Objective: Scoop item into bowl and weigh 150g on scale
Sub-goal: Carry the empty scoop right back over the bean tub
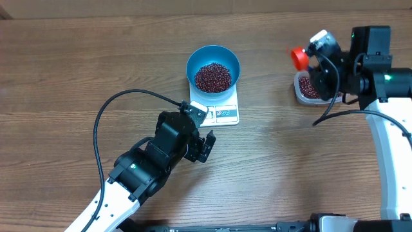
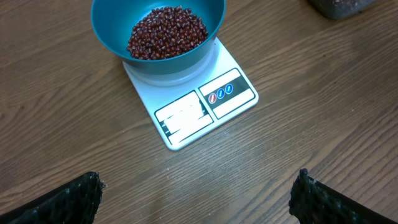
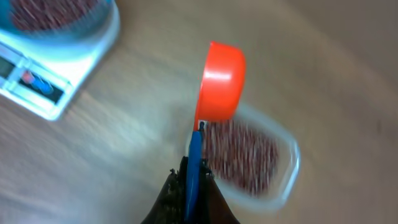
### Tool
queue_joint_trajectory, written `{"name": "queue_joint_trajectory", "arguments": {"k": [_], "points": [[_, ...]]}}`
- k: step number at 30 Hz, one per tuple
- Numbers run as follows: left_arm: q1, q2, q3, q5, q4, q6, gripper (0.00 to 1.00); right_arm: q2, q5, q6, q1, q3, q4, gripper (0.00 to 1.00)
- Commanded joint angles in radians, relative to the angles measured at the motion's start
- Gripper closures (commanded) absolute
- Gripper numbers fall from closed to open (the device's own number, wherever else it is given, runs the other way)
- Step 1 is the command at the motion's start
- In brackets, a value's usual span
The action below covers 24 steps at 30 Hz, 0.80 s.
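Pointing display toward left arm, scale

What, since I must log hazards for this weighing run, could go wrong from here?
The right gripper holds the orange scoop by its blue handle near the clear tub; beans could spill before reaching the blue bowl.
That bowl already holds a heap of beans; a full scoop may overshoot.
The open left gripper hovers near the scale; a nudge could disturb the reading.

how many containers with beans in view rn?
2. The blue bowl sits on the scale at table centre. The clear tub is at far right, partly hidden from overhead.
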Motion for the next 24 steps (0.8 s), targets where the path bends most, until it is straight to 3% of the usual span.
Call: {"name": "queue_joint_trajectory", "arguments": {"k": [1,7,24], "points": [[0.004,0.007,-0.001,0.012,0.000,0.016,0.00,-0.001,0.142,0.053,-0.004,0.008,-0.033,0.96],[0.004,0.007,-0.001,0.012,0.000,0.016,0.00,0.001,0.264,0.164,-0.004,0.008,-0.065,0.96],[0.004,0.007,-0.001,0.012,0.000,0.016,0.01,0.156,0.276,0.194,-0.057,-0.026,-0.052,0.96]]}}
